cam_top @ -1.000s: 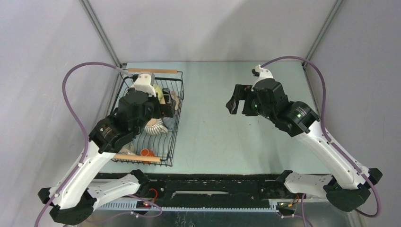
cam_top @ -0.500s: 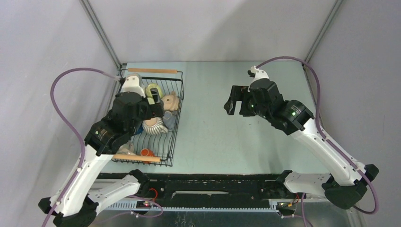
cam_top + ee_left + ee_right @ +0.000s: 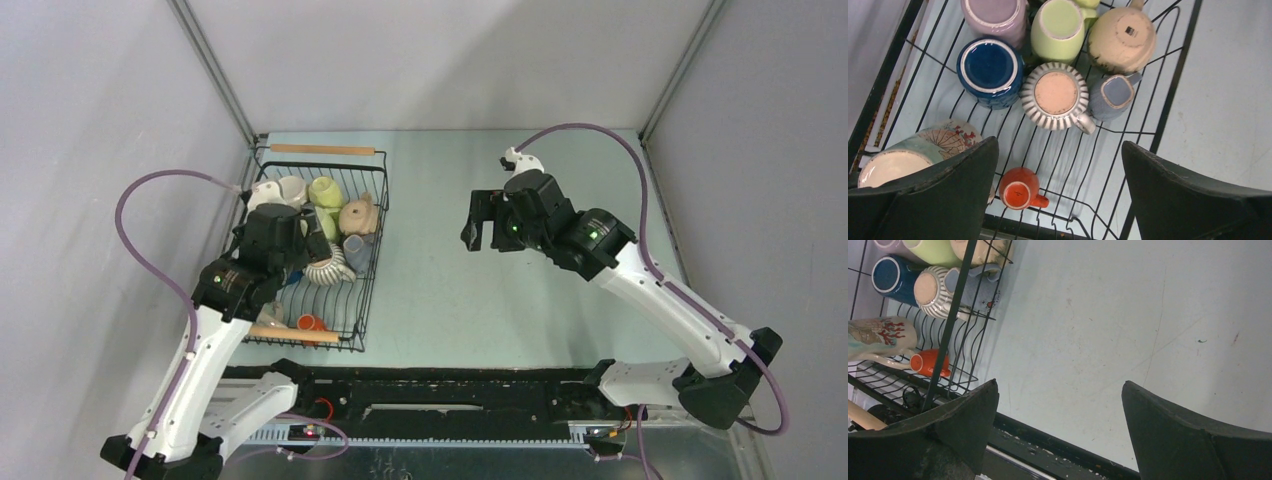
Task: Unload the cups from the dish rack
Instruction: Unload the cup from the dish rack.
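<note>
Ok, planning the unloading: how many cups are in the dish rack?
10, all in the dish rack: far row white, yellow-green; next row lilac, yellow-green, tan; middle row dark blue, ribbed cream, grey-blue; nearer, a painted one on its side and a small orange one. The fingers may hide more.

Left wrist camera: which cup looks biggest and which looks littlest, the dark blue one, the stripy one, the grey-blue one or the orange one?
1. dark blue cup and stripy cup: they look about alike, so no ranking between them
2. grey-blue cup
3. orange cup, the littlest
</note>
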Robot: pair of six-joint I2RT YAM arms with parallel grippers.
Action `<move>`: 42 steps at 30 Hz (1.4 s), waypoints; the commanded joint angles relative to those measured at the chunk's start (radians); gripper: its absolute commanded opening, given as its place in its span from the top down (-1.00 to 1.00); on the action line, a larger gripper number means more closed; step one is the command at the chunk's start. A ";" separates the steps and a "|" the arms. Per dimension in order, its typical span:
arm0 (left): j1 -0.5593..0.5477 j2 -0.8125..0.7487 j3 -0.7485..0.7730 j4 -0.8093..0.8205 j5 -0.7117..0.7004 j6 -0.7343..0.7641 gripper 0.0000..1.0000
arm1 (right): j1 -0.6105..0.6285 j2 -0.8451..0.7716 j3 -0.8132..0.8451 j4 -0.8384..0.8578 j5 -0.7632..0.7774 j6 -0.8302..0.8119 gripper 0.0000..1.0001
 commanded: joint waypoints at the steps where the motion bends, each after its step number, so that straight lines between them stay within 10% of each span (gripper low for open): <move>1: 0.046 -0.018 -0.042 -0.015 0.022 -0.039 -1.00 | 0.020 0.021 -0.009 0.034 -0.012 -0.028 -0.99; 25: 0.367 -0.101 -0.091 -0.187 -0.152 -0.030 -1.00 | 0.059 0.101 -0.029 0.094 -0.080 -0.068 -0.99; 42: 0.726 -0.028 -0.165 -0.208 0.007 -0.181 -1.00 | 0.035 0.125 -0.059 0.148 -0.219 -0.108 -0.99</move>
